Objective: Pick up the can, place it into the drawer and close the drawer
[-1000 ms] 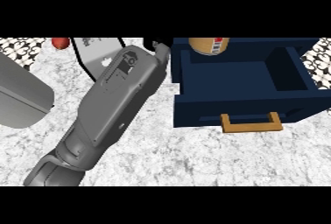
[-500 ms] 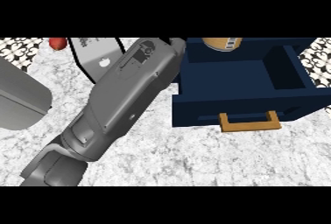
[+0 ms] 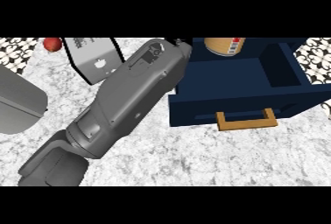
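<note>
One grey forearm [image 3: 129, 94] crosses the view from the lower left up to the top edge, lying slantwise over the marbled worktop [image 3: 194, 159]. It comes in from the left side, so it reads as the left arm. Of the left hand [image 3: 181, 42] only a dark sliver shows at the top edge, just left of the can [image 3: 225, 45]; whether that hand is open or closed, and whether it touches the can, cannot be told.

The can is tan with a white and red label, and its upper part is cut off by the top edge. It shows over the far end of the inside of the navy drawer [image 3: 194, 109], near the left wall; whether it stands on the drawer's floor is unclear. The drawer is pulled open, and its wooden handle [image 3: 246, 121] faces the near side.

Left of the forearm lies a pale box [image 3: 96, 59] with a dark edge, partly under the arm. A small red thing [image 3: 51, 43] sits beside the box at the top left. A plain grey shape [image 3: 19, 103] fills the left edge
</note>
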You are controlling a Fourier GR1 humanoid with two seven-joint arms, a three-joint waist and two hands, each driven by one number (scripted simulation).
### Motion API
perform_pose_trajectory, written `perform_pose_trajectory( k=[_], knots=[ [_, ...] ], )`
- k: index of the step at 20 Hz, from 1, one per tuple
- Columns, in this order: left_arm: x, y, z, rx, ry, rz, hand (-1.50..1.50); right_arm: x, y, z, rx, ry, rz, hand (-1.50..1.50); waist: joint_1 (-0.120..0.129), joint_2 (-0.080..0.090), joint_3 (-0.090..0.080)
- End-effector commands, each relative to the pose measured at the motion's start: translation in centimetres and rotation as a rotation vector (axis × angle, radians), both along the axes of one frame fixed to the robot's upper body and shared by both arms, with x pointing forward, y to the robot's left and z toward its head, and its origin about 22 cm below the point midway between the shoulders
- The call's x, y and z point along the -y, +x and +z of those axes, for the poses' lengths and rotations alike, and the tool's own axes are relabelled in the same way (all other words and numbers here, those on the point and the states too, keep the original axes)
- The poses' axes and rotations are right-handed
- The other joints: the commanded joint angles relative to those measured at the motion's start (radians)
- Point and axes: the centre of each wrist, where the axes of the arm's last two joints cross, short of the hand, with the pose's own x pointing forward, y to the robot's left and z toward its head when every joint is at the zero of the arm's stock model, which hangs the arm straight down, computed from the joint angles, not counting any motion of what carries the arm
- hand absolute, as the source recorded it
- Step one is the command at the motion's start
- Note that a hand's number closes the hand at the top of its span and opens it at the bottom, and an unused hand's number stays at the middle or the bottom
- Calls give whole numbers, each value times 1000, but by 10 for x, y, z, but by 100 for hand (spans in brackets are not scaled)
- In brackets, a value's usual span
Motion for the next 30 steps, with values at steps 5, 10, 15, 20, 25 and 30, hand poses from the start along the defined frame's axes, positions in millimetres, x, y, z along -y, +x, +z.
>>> perform_pose_trajectory(
  k=[5, 10, 15, 20, 25, 30],
  knots=[
    [-4, 6, -24, -16, 76, 34, 150, 0, 4, 11, 22, -6, 3, -150, -15, 6, 0],
    [5, 3, -14, -33, 89, 88, -150, 10, -1, 0, 4, -12, 7, -150, -21, 3, 1],
    [0, 4, -28, -34, 77, 116, -150, 3, 4, 9, 8, -18, -4, -150, -13, 5, 0],
    [-3, -1, -48, -41, 90, 108, -150, -6, 6, 10, 8, -12, 2, -150, -15, 6, 0],
    [3, -1, -36, -8, 81, 144, -150, -2, 14, 1, 25, -12, 31, -150, -24, 7, 1],
    [3, -2, -37, 19, 30, 103, -150, -2, 13, 45, 140, -335, -5, -150, -10, 10, -1]
  ],
)
